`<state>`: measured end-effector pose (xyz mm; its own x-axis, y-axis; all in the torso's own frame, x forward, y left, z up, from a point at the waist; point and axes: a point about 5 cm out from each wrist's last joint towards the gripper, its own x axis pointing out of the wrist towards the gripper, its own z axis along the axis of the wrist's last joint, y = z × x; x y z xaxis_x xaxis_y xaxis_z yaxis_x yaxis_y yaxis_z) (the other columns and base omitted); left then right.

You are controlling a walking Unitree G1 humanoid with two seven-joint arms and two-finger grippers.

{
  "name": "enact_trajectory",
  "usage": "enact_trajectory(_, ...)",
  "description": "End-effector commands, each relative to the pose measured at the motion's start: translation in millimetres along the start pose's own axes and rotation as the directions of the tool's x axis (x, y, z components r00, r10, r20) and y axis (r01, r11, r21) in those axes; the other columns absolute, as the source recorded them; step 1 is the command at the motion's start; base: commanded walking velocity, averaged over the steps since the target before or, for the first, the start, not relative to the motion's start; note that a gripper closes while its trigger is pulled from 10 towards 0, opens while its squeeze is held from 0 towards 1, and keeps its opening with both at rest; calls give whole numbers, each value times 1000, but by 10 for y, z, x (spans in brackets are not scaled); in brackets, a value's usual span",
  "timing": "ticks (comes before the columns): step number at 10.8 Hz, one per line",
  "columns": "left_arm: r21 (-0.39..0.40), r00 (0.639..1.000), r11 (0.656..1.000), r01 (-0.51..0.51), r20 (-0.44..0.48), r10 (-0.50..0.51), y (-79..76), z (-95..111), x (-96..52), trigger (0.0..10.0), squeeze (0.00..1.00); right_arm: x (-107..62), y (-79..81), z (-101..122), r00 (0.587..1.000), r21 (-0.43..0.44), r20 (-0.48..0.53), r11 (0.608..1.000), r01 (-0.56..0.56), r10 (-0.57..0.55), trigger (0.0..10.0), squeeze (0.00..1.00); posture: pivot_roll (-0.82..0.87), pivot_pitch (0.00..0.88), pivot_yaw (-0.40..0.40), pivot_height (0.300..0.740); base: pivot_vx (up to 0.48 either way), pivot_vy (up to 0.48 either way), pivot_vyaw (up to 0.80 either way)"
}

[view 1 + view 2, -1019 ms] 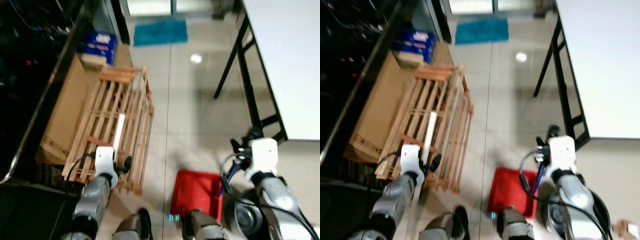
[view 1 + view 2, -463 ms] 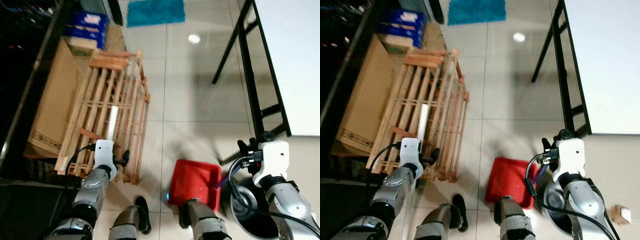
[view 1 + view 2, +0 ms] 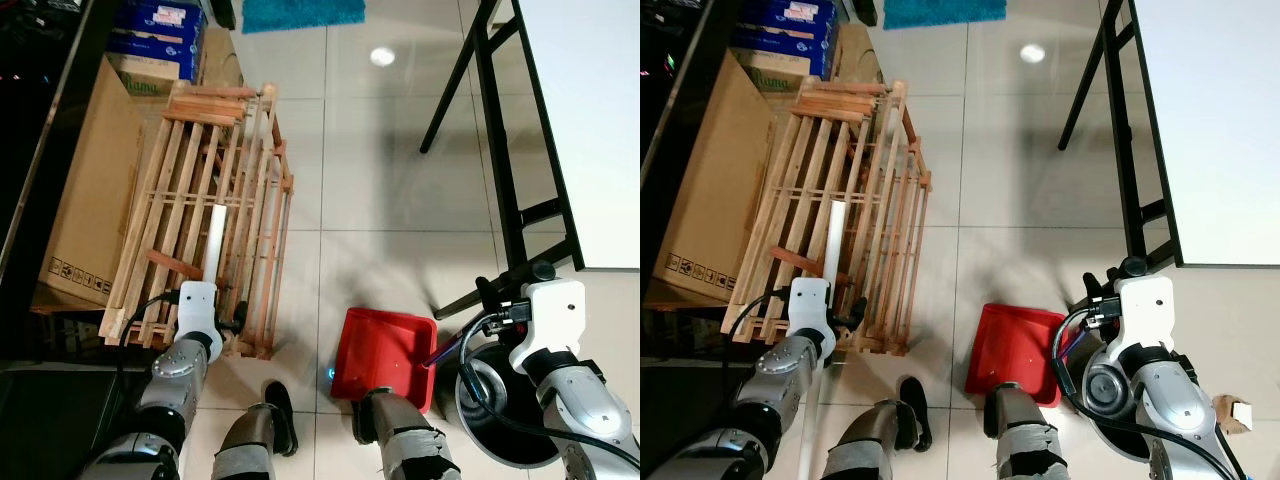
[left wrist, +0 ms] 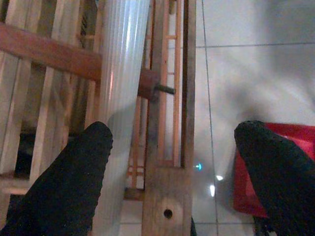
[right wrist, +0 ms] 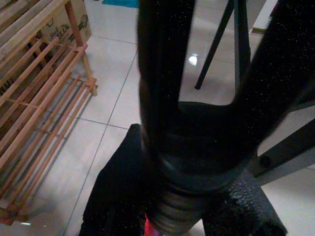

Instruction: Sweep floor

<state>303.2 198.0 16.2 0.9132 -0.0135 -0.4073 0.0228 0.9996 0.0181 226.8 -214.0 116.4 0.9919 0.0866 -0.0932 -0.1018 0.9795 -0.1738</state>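
A red dustpan [image 3: 385,352] lies on the tiled floor just ahead of my feet. Its dark handle [image 5: 167,98] rises to my right gripper [image 3: 492,300], which is shut on it, the fingers [image 5: 115,196] pressed against the shaft. A white ribbed broom pole [image 3: 215,235] leans along the wooden crate [image 3: 215,190] on my left. My left gripper [image 4: 172,177] is open at the crate's near corner. The pole [image 4: 123,73] rests against the inside of one finger [image 4: 69,182], and the crate's post stands between the two fingers.
A cardboard box [image 3: 90,200] and blue cartons [image 3: 160,22] sit left of the crate. A white table [image 3: 590,100] on black legs [image 3: 500,160] stands to the right. A round metal-rimmed container [image 3: 500,405] is under my right arm. A paper scrap [image 3: 1237,412] lies at the far right.
The camera has tilted and the whole scene has slid up and sharpened. Both grippers keep their places by the crate and on the dustpan handle.
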Motion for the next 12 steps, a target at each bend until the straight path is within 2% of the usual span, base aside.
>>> enact_trajectory(1, 17, 999, 999, -37, -33, 38, 93, -104, -44, 10000, 1000, -84, -34, -147, 996, 1, -93, 1000, 4, -4, 10000, 0, -300, 416, 50, 740, 0, 0, 0)
enact_trajectory(2, 19, 998, 999, -47, -31, 48, 128, -79, -35, 10000, 694, -80, -20, -145, 996, 3, -94, 1000, 1, -1, 10000, 0, -298, 416, 50, 740, 0, 0, 0)
enact_trajectory(4, 24, 997, 997, -75, -13, 76, 200, -10, -19, 10000, 0, -84, -16, -143, 995, 6, -95, 1000, 1, -1, 10000, 0, -299, 413, 51, 740, 0, 0, 0)
enact_trajectory(12, 95, 996, 992, -86, -23, 89, 288, 103, 28, 10000, 0, -180, -16, -145, 994, 13, -107, 1000, 3, -1, 10000, 0, -308, 433, 45, 740, 0, 0, 0)
